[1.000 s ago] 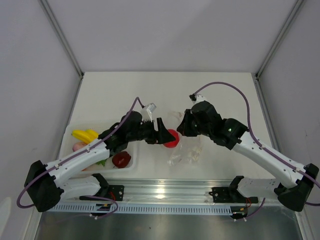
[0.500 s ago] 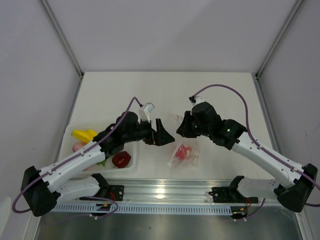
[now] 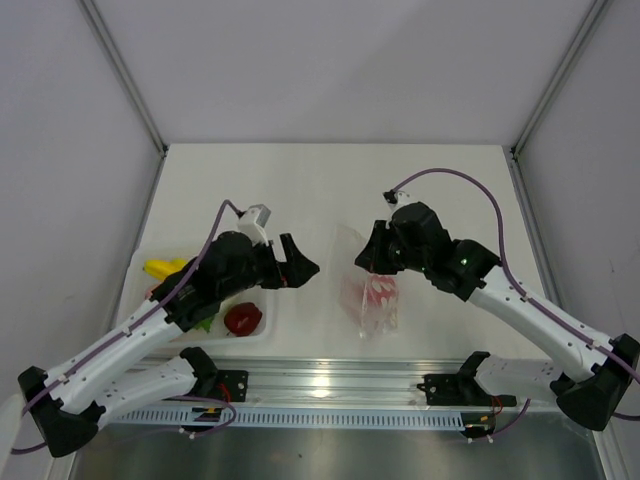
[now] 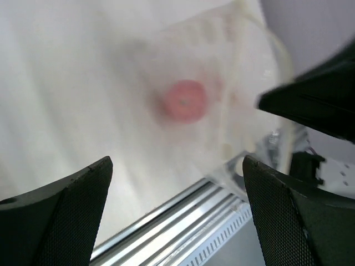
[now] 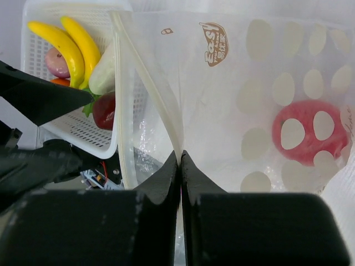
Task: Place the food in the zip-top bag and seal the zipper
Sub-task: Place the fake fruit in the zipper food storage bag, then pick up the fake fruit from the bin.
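Right claw (image 5: pixel 180 158) pressed together, pinching the zip-top bag (image 5: pixel 222 94) at its mouth edge by the zipper (image 5: pixel 147 83), bag hanging just above the surface (image 3: pixel 330 180) front-centre. Red apple (image 5: pixel 308 133) sits inside the bag. Left claw (image 3: pixel 300 265) spread wide, holding nothing, just left of the bag, apart from it. Tray (image 3: pixel 270 330) at front left holds banana (image 5: pixel 72 41), dark red round one (image 3: pixel 243 319), other pieces partly hidden by the left arm.

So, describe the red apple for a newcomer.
Right of the white tray is the clear zip-top bag, pinched by the right end effector. The red apple is the only food inside it; the others lie in the tray.
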Controlling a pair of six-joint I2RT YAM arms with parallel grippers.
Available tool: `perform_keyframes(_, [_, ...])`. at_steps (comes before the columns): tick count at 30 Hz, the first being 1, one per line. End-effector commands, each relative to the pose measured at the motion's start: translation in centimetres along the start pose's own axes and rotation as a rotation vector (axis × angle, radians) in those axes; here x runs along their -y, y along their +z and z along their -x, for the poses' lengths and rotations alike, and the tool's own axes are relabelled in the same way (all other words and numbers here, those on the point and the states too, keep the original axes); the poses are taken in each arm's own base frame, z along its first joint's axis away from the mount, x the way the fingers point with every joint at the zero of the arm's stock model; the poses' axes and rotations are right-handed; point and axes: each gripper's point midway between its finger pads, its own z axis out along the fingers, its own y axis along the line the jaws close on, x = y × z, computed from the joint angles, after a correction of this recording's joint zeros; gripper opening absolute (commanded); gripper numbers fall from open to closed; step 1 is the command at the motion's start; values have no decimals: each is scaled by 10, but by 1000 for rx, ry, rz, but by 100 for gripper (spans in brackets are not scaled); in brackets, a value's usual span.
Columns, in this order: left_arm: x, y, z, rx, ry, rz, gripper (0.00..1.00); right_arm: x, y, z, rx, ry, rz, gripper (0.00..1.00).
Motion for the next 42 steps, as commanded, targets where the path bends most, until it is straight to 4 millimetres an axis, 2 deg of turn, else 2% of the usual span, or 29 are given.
perform_keyframes(1, [-63, -26, 3, 79, -96, 348, 99, -1, -9, 6, 29, -31, 17, 7])
perform_keyframes(3, [-77, -37, 0, 102, -172, 431, 99, 2, -9, 5, 22, -35, 8, 8])
perform_keyframes(4, [-95, -46, -7, 95, -179, 520, 100, 2, -9, 4, 21, -37, 7, 7])
perform_keyframes(6, [-109, -56, -12, 110, -243, 594, 99, 4, -9, 4, 24, -33, 0, 0])
perform_keyframes(7, [-122, -66, -17, 107, -249, 663, 99, 6, -9, 4, 25, -32, -5, 0])
perform_keyframes(16, [-183, -110, -35, 108, -414, 1020, 99, 11, -10, 0, 16, -34, -23, 0])
perform_keyframes(22, [-192, -106, -58, -16, -456, 1097, 99, 11, -10, 1, 22, -35, -19, 0])
perform_keyframes(27, [-191, -84, -78, -85, -509, 1029, 99, 12, -11, 0, 22, -35, -19, 0])
perform_keyframes(34, [-194, -66, -95, -157, -559, 1001, 100, 11, -13, 1, 28, -37, -14, 0])
perform_keyframes(42, [-200, -60, -107, -211, -556, 1020, 100, 10, -13, 2, 31, -32, -12, 0])
